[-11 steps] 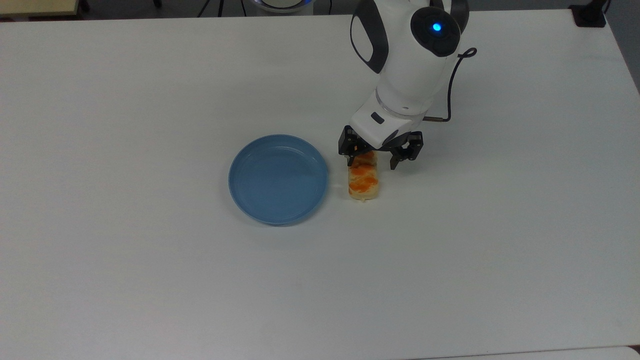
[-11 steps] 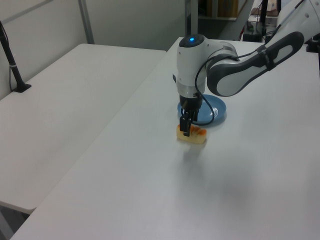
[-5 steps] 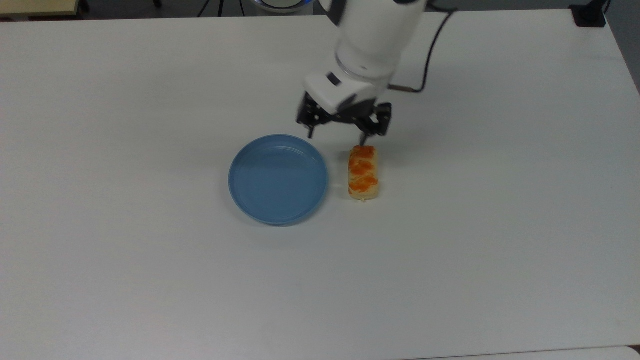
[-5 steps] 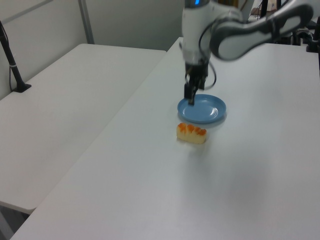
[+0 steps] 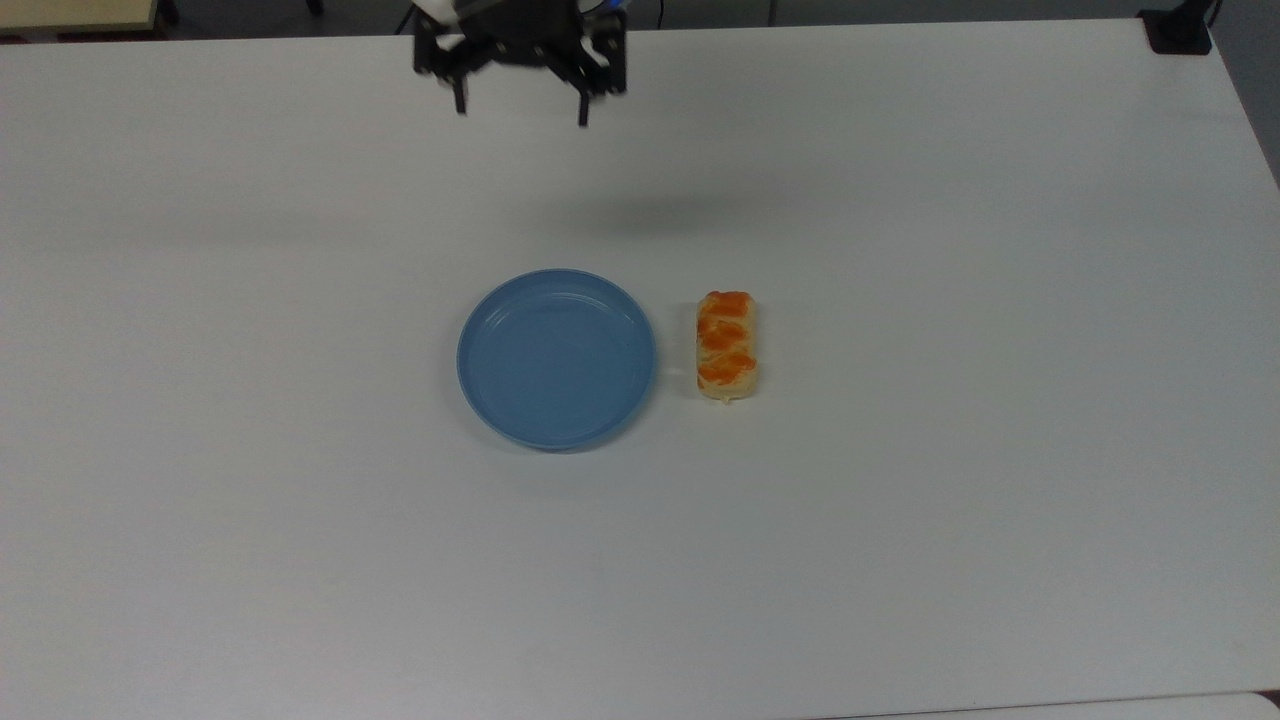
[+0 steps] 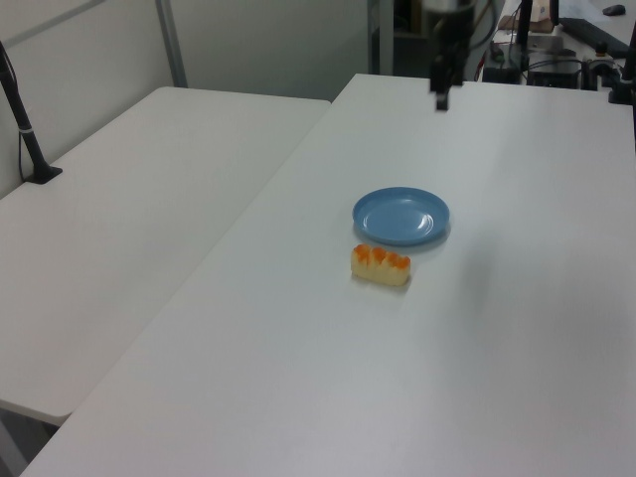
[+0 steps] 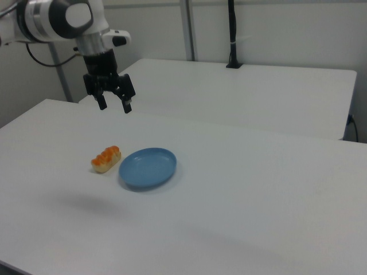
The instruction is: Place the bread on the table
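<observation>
Reading the top view from its left to its right, the blue plate (image 5: pixel 556 358) comes first, bare inside, and just beside its right rim lies the bread (image 5: pixel 727 344), a small oblong bun with orange-glazed bumps, flat on the white worktop (image 5: pixel 1000 400). Plate and bun look close but apart, with a thin strip of worktop between them.

The gripper (image 5: pixel 520 105) hangs at the top edge of the top view, with its jaws spread wide and nothing between them. Relative to the jaws, the bread sits well below and off to the top view's right, and the plate lies well below them, nearly under their line. In the right view the gripper (image 7: pixel 114 106) is raised clear above the worktop, with the bread (image 7: pixel 106 158) beneath and slightly to the right view's left of the jaws. A faint shadow on the worktop between the jaws and the plate fits that height.

Judging by how things lie, the task looks essentially done: the bread rests on the worktop, off the plate, and the jaws are free of it. What seems left is only for the arm to settle away from the scene; nothing about the bun appears to need correcting.
</observation>
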Motion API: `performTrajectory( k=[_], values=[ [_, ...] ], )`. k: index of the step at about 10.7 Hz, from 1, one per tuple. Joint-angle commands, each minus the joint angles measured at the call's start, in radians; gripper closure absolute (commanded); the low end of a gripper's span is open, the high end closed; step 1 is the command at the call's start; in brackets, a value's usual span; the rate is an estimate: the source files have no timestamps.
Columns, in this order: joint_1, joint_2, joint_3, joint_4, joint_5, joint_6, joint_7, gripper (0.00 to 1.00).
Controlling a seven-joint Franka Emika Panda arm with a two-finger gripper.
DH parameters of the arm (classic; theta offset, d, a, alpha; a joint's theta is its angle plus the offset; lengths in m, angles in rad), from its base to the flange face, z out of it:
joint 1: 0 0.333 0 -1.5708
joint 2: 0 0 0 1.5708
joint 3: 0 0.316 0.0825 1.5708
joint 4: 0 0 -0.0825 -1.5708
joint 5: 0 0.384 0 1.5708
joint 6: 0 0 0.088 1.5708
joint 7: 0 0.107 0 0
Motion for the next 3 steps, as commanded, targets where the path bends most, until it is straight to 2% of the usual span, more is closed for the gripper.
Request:
performTrajectory(
  k=[1,3],
  values=[
    [-0.045,-0.068,0.011,-0.039,0.018,-0.024,-0.030,0.00],
    [-0.045,-0.070,0.010,-0.035,0.018,-0.033,-0.029,0.00]
  ],
)
